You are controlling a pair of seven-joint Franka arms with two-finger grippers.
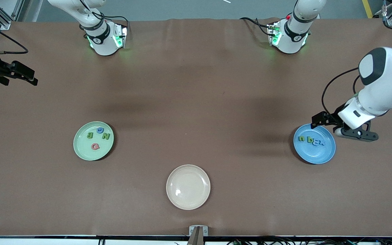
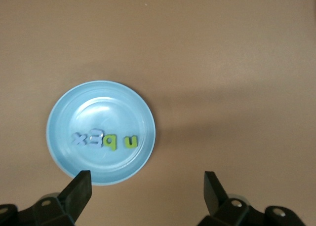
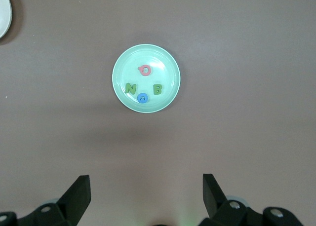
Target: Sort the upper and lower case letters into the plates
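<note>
The pale mint green plate [image 1: 81, 150] [image 3: 120, 68] lies toward the right arm's end and holds a green B [image 1: 89, 135], a green N [image 1: 105, 136], a pink Q [image 1: 95, 146] and a small blue letter [image 1: 100, 129]. The sky blue plate [image 1: 318, 157] [image 2: 66, 112] lies toward the left arm's end with a row of small letters [image 1: 311, 140] [image 2: 106, 140], green and pale blue. My left gripper [image 1: 344, 128] [image 2: 146, 179] hangs open and empty over that plate's edge. My right gripper [image 1: 26, 74] [image 3: 146, 182] waits open and empty, high over the table's end.
A cream-beige plate [image 1: 188, 200] with nothing in it sits nearer to the front camera, between the two coloured plates; its rim [image 3: 4, 18] shows in the right wrist view. Brown cloth [image 1: 196, 102] covers the table.
</note>
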